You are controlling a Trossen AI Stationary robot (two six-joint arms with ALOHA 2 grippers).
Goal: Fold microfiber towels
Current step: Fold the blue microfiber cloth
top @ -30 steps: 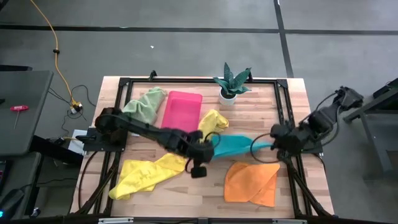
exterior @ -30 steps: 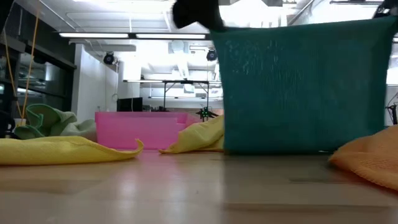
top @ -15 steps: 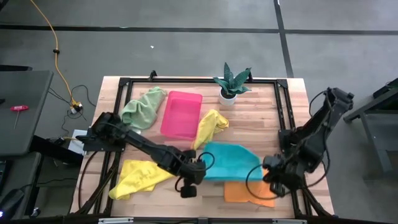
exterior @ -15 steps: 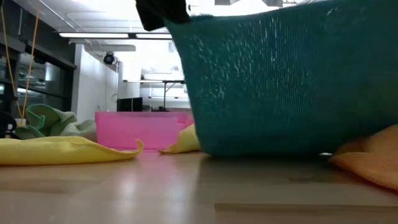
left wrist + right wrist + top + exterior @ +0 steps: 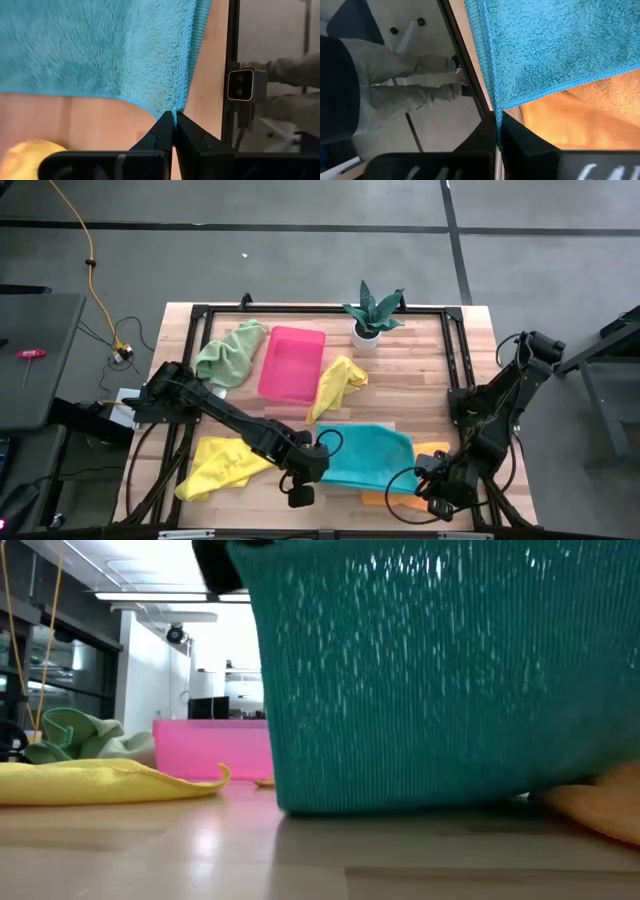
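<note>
The teal towel [image 5: 365,457] is spread between my two grippers near the table's front edge; it fills the low view [image 5: 440,680], its lower edge on the wood. My left gripper [image 5: 303,480] is shut on its near left corner, my right gripper [image 5: 432,490] on its near right corner. The orange towel [image 5: 432,452] lies mostly under the teal one. One yellow towel [image 5: 225,462] lies front left, another [image 5: 338,382] mid-table. The pale green towel [image 5: 232,350] lies crumpled at the back left. My left gripper pinches a corner of the teal towel [image 5: 174,111] between its two fingertips; the cloth spreads away from the fingers over the wood. My right gripper pinches the other near corner [image 5: 496,111] between its fingertips, the hem running away from them, the cloth above the orange towel [image 5: 580,120].
A pink tray [image 5: 292,363] stands at the back middle, a potted plant [image 5: 372,312] behind it to the right. A black frame [image 5: 462,380] runs round the table. A person's legs [image 5: 405,75] show beyond the table's edge.
Both grippers have gone toward the table's near edge and down, keeping shut on the teal towel's corners. The towel, hanging in a narrow band mid-table, has been drawn toward the front and spread out, now covering most of the orange towel.
</note>
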